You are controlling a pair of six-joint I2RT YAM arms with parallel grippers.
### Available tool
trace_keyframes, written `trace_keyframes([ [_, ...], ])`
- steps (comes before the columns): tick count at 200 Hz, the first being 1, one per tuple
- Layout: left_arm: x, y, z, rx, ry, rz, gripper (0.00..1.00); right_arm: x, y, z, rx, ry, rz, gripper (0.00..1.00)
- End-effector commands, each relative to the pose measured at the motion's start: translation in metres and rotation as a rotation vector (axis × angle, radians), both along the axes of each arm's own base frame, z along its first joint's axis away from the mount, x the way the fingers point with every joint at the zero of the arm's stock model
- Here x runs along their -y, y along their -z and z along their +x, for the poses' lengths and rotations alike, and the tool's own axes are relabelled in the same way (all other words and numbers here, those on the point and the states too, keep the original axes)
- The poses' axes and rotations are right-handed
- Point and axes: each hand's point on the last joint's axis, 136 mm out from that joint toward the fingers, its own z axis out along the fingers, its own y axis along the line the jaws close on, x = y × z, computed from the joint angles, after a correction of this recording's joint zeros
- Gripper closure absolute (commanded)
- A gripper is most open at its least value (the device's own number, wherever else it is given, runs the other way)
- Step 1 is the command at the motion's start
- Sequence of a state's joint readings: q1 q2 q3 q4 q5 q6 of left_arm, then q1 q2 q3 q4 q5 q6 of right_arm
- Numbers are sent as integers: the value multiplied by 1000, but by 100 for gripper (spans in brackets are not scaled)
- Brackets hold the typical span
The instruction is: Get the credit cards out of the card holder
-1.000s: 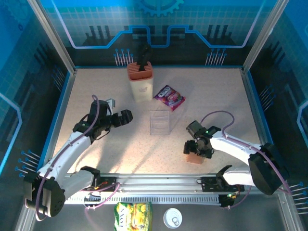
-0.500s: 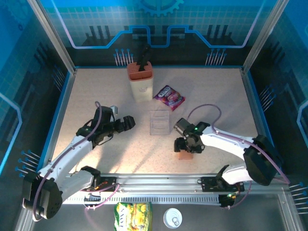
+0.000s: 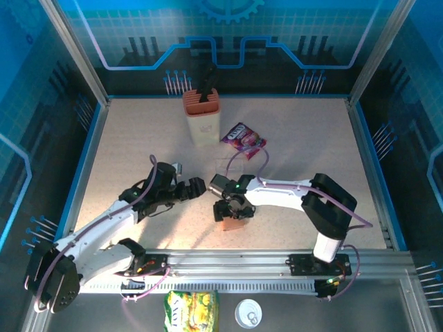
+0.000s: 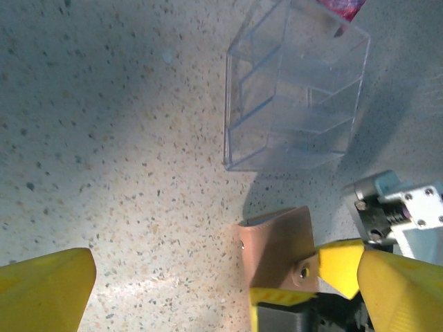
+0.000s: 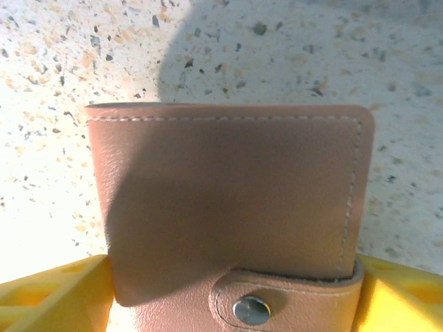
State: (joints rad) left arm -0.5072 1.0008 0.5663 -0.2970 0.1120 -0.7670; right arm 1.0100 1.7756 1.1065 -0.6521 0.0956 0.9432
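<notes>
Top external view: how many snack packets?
2. The purple packet lies on the table, right of the beige block; the yellow-green packet lies off the table, below the front rail. More may be hidden.

Seen from above, the speckled beige tabletop (image 3: 297,138) is brightly lit, with a warm, washed-out pool near its front left; the blue surroundings stay dim. In the left wrist view a grey shadow covers the right side, reaching the clear plastic box (image 4: 297,97), and the yellow fingertips (image 4: 45,290) are blurred. In the right wrist view a rounded shadow crosses the sharply focused salmon-brown leather-like folding wallet (image 5: 228,200), and the table at left glares.
</notes>
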Motion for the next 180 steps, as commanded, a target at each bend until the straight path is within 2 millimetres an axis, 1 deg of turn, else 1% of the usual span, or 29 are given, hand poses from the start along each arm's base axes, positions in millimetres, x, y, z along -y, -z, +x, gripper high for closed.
trace_keyframes([
  [1, 6, 6, -2, -25, -44, -44, 3, -6, 2, 0, -4, 10, -3, 17],
  [17, 9, 9, -4, -38, -52, -60, 4, -5, 1, 0, 0, 8, 0, 15],
  [30, 13, 12, -5, -46, -47, -64, 4, -6, -4, 1, 6, 5, 10, 12],
  [46, 16, 14, -8, -53, -41, -63, 5, -7, -14, 2, 22, -2, 32, 9],
  [64, 17, 17, -10, -73, -61, -67, 4, -7, -27, 2, 46, -12, 60, 8],
  [81, 21, 18, -10, -89, -87, -116, 5, 0, -35, 1, 62, -8, 71, 8],
  [97, 24, 19, -11, -101, -100, -141, 8, 12, -38, 1, 71, 4, 76, 9],
  [106, 26, 21, -13, -112, -102, -147, 11, 19, -40, 1, 71, 8, 80, 10],
  [123, 33, 24, -16, -132, -88, -176, 21, 34, -41, 2, 58, 24, 92, 12],
  [145, 46, 29, -21, -159, -60, -217, 34, 44, -42, 4, 37, 38, 120, 15],
  [157, 52, 32, -25, -172, -41, -222, 41, 48, -43, 6, 35, 36, 132, 17],
  [180, 63, 38, -32, -194, -17, -226, 53, 40, -44, 6, 22, -33, 178, 20],
])
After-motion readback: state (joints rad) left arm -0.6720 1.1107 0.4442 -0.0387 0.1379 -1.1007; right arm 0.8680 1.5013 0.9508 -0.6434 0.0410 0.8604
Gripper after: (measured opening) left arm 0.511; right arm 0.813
